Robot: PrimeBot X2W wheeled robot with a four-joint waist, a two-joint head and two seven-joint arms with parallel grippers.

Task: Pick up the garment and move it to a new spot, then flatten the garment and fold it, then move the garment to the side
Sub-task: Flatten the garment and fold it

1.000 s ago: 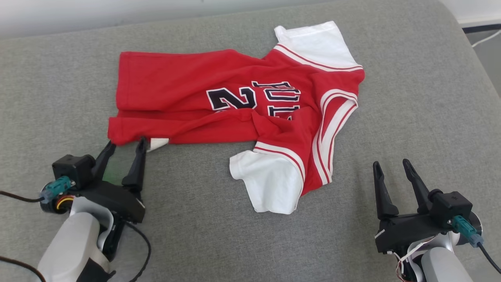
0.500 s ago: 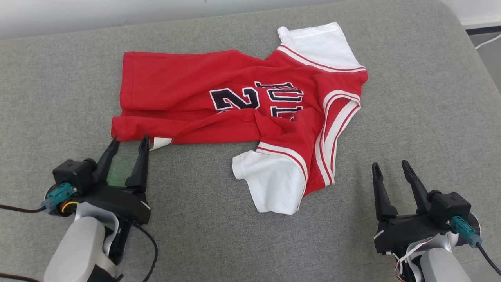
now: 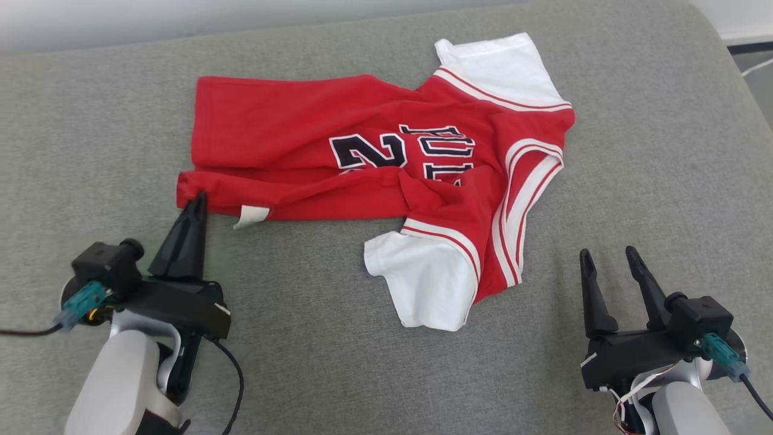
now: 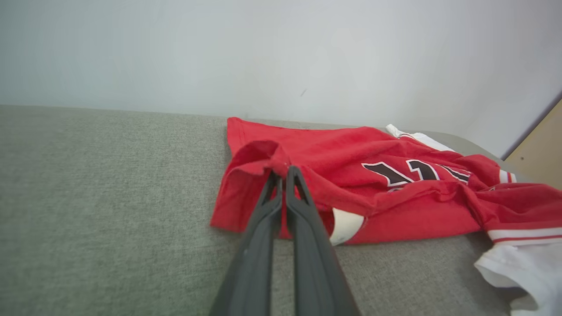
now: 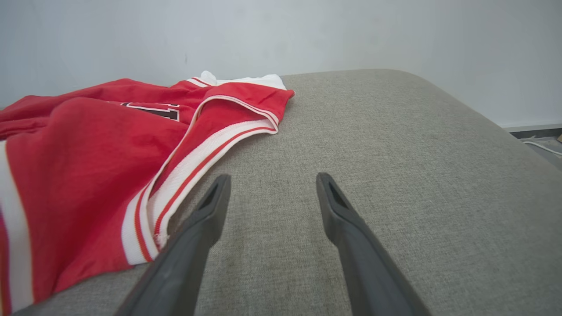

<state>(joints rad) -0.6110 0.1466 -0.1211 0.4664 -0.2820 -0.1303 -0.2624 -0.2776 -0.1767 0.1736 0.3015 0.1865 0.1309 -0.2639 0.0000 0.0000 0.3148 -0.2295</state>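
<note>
The left gripper is pinched shut on the near hem corner of the red jersey lying rumpled on the grey cushion, the right gripper gapes empty nearby, so lift slowly, straight up, lest the thin fold slip.

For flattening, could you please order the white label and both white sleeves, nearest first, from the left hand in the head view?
From the left hand:
1. White label, just right of it.
2. Lower sleeve, centre.
3. Upper sleeve, far right.
</note>
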